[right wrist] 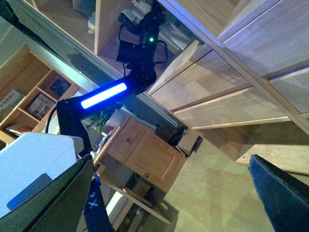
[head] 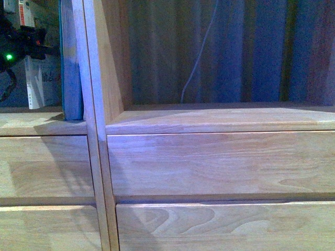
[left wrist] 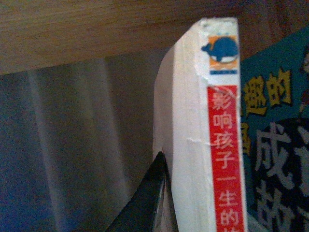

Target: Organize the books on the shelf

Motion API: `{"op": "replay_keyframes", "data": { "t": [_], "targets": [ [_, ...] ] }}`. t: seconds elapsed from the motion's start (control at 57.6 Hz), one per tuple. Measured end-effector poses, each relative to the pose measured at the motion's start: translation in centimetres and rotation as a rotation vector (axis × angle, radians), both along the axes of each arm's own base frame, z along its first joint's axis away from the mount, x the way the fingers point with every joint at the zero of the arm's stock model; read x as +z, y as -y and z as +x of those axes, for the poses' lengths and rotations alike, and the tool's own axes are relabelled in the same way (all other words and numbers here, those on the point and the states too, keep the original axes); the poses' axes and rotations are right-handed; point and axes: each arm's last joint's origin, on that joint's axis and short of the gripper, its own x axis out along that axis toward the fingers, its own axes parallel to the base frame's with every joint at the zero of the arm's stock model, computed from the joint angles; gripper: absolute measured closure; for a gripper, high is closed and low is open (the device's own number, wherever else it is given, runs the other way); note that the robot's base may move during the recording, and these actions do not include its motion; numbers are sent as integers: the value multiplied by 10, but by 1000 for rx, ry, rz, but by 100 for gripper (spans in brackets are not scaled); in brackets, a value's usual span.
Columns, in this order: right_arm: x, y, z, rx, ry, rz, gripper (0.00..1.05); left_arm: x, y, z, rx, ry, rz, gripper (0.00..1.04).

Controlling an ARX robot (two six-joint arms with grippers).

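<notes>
My left gripper (left wrist: 186, 193) is shut on the white-covered paperback (left wrist: 193, 121), which stands upright with its red-marked spine (left wrist: 226, 159) facing the camera. One black finger (left wrist: 145, 205) presses its side; the other is hidden behind the book. The teal-covered book (left wrist: 277, 145) stands right beside it. In the front view the left arm (head: 21, 39) reaches into the left cubby of the light-wood shelf (head: 209, 162), where the white paperback (head: 41, 86) and the teal book (head: 70, 63) stand by the divider. My right gripper (right wrist: 169, 203) is open and empty, away from the shelf above the floor.
The right cubby (head: 220, 115) shows only a thin white cable (head: 199, 57) at its back. Drawer fronts (head: 220, 219) lie below the cubbies. A small wooden cabinet (right wrist: 145, 152) stands on the floor, and another bookcase (right wrist: 34, 94) stands behind it.
</notes>
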Motion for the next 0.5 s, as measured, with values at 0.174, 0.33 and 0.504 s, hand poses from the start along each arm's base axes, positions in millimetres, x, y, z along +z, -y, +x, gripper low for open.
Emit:
{"op": "replay_keyframes", "data": {
  "t": [0.174, 0.33, 0.504],
  "targets": [
    [1, 0, -1, 0, 6, -1, 7, -12, 2, 6, 12, -46, 25, 71],
    [2, 0, -1, 0, 20, -3, 7, -19, 1, 6, 22, -64, 53, 46],
    [4, 0, -2, 5, 34, -3, 7, -38, 2, 0, 3, -111, 87, 16]
  ]
}}
